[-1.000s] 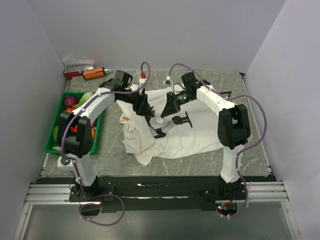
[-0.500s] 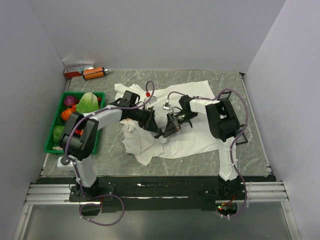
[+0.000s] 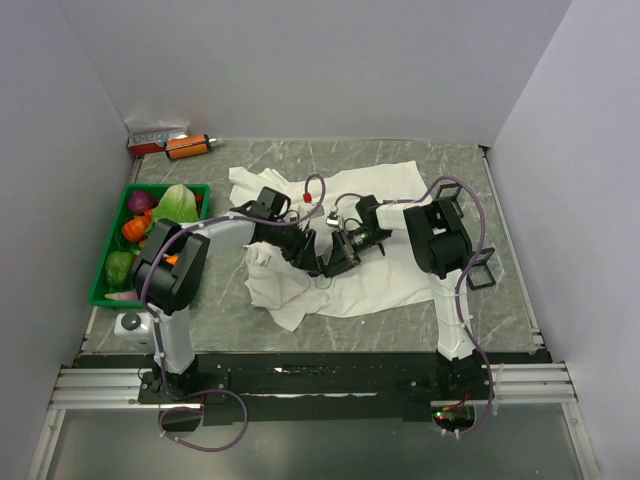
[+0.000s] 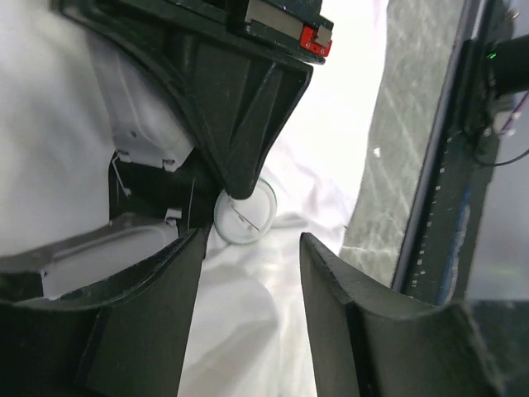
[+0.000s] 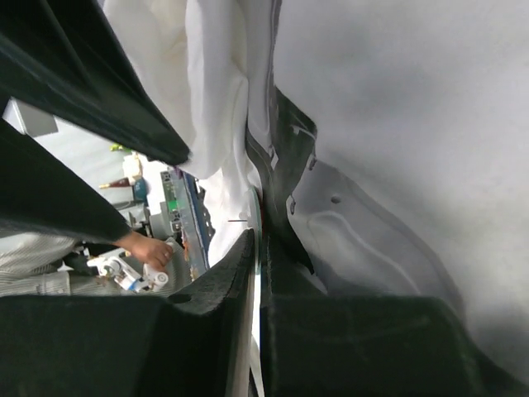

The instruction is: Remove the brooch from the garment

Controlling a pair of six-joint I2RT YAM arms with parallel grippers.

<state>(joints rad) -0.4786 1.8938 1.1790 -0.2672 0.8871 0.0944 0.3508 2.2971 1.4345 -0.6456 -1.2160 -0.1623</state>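
Note:
The garment (image 3: pixel 385 275) is a white cloth spread and rumpled on the marble table. Both grippers meet at its middle. My right gripper (image 5: pixel 259 240) is shut on the brooch (image 5: pixel 257 211), seen edge-on as a thin disc between its pads. In the left wrist view the brooch (image 4: pixel 245 213) is a small pale round disc with a thin pin across it, held at the tip of the right gripper's black fingers (image 4: pixel 244 157) against the garment (image 4: pixel 248 314). My left gripper (image 4: pixel 250 248) is open just below the disc, its fingers straddling a cloth fold.
A green bin (image 3: pixel 100 292) of toy vegetables stands at the left. An orange-and-black cylinder (image 3: pixel 187 146) and a small box (image 3: pixel 155 134) lie at the back left. A black part (image 3: pixel 480 272) sits beside the right arm.
Both arms have come down from above the cloth and closed in together on its middle. The left jaws have narrowed a little.

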